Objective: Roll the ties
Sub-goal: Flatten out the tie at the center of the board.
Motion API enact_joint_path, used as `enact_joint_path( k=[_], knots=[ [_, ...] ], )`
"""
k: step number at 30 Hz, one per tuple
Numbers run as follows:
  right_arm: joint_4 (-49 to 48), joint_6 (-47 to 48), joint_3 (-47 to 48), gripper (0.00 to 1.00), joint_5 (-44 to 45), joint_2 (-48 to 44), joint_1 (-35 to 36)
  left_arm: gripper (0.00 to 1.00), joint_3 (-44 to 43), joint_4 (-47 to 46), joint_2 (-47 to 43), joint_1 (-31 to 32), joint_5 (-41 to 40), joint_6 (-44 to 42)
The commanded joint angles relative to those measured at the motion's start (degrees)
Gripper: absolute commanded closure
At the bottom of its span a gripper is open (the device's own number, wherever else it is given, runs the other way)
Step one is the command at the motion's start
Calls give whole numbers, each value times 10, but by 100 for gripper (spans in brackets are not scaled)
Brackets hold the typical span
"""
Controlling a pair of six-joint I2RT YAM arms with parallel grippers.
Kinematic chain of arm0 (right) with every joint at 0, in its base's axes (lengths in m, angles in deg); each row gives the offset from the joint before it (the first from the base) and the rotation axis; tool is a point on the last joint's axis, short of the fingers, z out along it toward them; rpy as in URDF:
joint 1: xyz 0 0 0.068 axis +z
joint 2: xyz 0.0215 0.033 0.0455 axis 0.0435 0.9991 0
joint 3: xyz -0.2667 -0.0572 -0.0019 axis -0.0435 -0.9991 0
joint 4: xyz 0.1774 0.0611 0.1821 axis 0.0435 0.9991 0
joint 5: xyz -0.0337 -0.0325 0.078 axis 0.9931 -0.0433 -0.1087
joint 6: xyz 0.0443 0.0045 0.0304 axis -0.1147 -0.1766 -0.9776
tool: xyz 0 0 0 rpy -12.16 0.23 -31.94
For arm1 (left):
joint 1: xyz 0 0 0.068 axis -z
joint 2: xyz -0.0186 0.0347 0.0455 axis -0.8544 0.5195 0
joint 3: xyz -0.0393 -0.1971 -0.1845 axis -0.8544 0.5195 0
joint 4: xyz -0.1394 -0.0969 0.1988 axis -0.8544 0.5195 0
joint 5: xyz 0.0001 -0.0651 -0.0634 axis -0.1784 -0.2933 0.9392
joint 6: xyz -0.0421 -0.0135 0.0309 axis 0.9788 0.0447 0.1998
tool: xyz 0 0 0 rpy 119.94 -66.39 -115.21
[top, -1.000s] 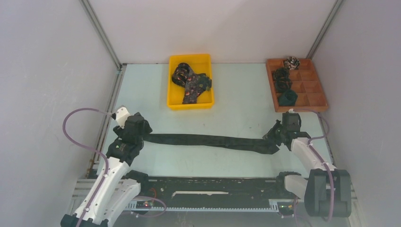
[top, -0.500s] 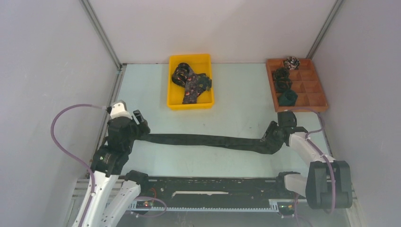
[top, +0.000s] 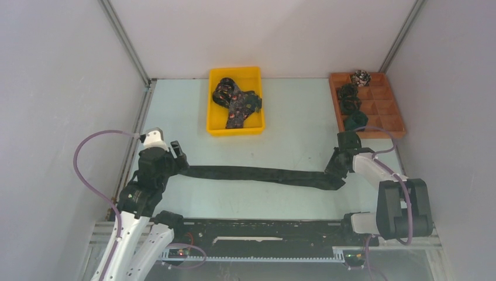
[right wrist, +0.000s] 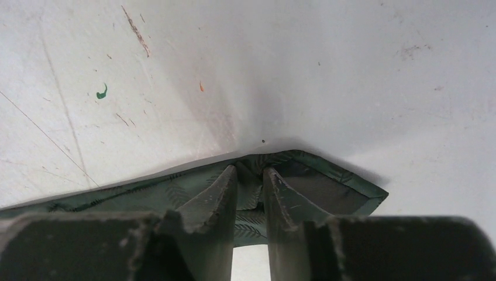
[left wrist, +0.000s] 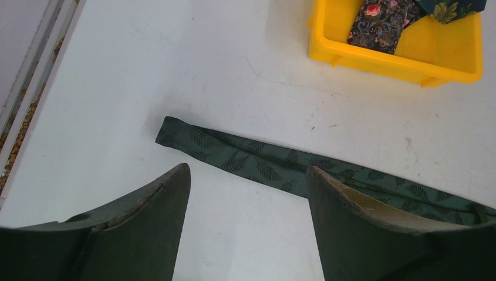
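Across the lower middle of the overhead frame, a dark green leaf-patterned tie [top: 257, 174] lies stretched flat along the counter [top: 292, 140], narrow end at the left, wide pointed end at the right. The right end effector [right wrist: 250, 170], at the tie's right end, is pinched nearly closed on a fold of the wide end, with fabric caught between its tips in the right wrist view. The left end effector [left wrist: 247, 170] stands wide open and holds nothing. It hovers near the narrow end, which lies free on the counter in the left wrist view. At upper centre, a yellow bin [top: 236, 132] holds loose ties [top: 237, 102] not yet rolled. At upper right, a wooden tray [top: 389, 108] carries rolled ties [top: 350, 105] in its left compartments. The step in hand appears to be laying out one tie before rolling it. The next move likely calls for a firm start to the roll at one end, turned evenly so the fabric winds straight, with the far end held against sliding on the smooth counter.
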State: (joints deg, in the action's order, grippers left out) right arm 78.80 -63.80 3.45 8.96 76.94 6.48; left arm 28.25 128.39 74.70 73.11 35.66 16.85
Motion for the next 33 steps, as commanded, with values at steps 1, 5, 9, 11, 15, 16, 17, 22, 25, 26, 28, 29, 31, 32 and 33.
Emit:
enact_joint_path(
  k=[1,5,9,11,15,16,17,22,25,26,28,29,31,32,33],
  knots=[
    [-12,5,8,78,15,13,16,21,0,-21,3,-2,13,-16],
    [8,3,13,89,34,5,25,21,-1,-20,5,-2,14,-15],
    [42,4,21,86,51,-8,41,21,0,-22,2,-2,15,-15],
    [50,4,23,80,57,-14,46,21,1,-22,0,-3,15,-15],
    [60,11,28,77,68,-23,46,21,3,-23,-3,-3,17,-15],
    [63,14,32,76,70,-24,47,21,2,-23,-4,-2,17,-16],
    [65,16,36,76,72,-23,47,21,2,-23,-5,-3,17,-15],
    [70,24,57,75,73,-16,47,21,4,-23,-10,-3,16,-15],
    [66,30,64,75,75,-3,47,21,4,-23,-12,-3,15,-15],
    [63,31,64,75,75,2,46,21,5,-24,-12,-2,15,-15],
    [57,32,64,75,74,14,46,21,5,-23,-12,-3,15,-15],
    [56,33,64,74,74,21,46,21,5,-24,-12,-3,14,-15],
    [53,34,64,73,73,33,47,21,5,-23,-12,-3,14,-15],
    [52,35,64,72,73,38,47,21,5,-23,-12,-3,14,-14],
    [52,35,64,72,73,42,49,21,5,-23,-13,-3,13,-14]
  ],
)
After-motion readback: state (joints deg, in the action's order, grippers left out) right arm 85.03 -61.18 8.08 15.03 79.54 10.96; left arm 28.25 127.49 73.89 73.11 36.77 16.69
